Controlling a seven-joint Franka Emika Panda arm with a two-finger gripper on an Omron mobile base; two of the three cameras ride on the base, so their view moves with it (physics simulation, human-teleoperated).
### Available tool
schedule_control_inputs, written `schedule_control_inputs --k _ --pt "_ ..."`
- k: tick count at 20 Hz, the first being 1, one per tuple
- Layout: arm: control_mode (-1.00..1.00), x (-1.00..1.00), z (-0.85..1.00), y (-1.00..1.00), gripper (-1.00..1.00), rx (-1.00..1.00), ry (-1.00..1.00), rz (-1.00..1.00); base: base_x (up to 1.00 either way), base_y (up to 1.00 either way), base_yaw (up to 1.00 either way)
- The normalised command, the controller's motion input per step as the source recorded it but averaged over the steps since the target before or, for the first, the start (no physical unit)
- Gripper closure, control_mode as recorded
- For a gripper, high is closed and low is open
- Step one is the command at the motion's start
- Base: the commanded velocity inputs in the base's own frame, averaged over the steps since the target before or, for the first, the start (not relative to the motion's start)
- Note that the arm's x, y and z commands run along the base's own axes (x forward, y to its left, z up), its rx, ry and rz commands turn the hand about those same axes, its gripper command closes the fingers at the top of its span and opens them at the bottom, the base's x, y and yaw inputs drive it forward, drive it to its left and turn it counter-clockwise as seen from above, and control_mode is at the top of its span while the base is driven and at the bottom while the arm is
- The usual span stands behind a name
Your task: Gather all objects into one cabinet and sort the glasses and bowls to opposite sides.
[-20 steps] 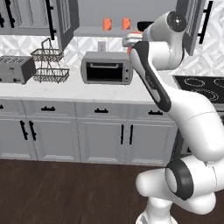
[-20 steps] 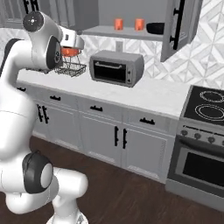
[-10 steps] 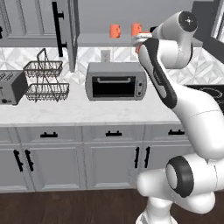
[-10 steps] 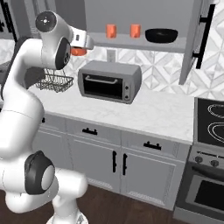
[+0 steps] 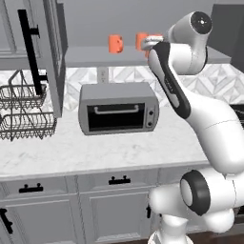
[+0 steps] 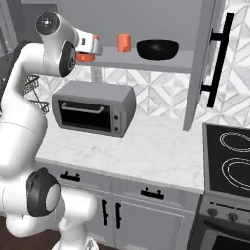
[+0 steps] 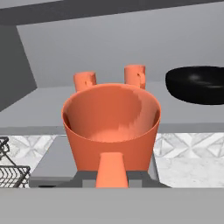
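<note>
Left base view: arm's raised high, wrist bent toward the cabinet shelf (image 5: pixel 95 56), where two orange mugs (image 5: pixel 115 44) already sit.

Right base view: gripper (image 6: pixel 90 48) level with the shelf edge, black bowl (image 6: pixel 156 49) far right.

Hand view: jaws clamped tight on the held mug (image 7: pixel 111 127) by its handle. Looks light, rigid, probably slick, so a handle grip seems sensible.
</note>
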Motion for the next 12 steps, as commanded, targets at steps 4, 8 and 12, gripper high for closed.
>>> schedule_control_inputs --k 4,8,12 --pt "1.00 0.00 0.00 0.00 1.00 0.00 0.00 0.00 1.00 0.14 -0.02" --pt "1.00 0.00 0.00 0.00 1.00 0.00 0.00 0.00 1.00 0.39 -0.04" --pt "1.00 0.00 0.00 0.00 1.00 0.00 0.00 0.00 0.16 0.04 -0.01"
